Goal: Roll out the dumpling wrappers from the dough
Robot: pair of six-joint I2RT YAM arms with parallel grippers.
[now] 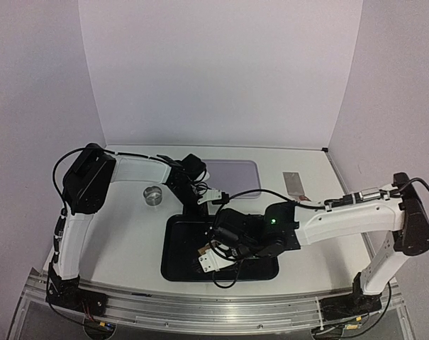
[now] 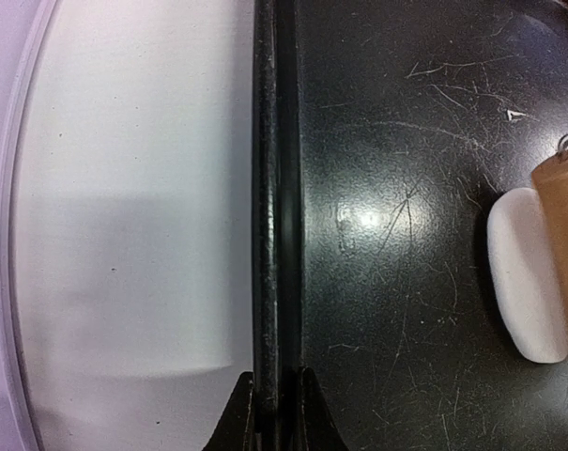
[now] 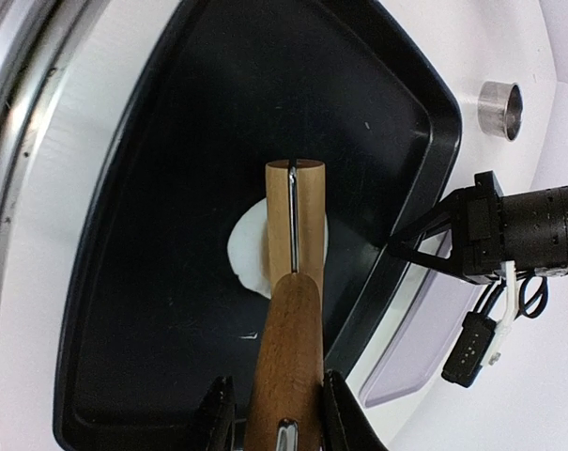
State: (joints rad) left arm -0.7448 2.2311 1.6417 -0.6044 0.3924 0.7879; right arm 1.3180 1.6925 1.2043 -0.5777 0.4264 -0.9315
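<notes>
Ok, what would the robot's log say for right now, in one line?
left gripper: shut on tray rim | right gripper: shut on roller | roller: across dough in tray

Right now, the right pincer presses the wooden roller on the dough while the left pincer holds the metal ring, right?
No: the left wrist view shows the left pincer gripping the rim of the black tray; the metal ring stands apart. The rest holds.
</notes>
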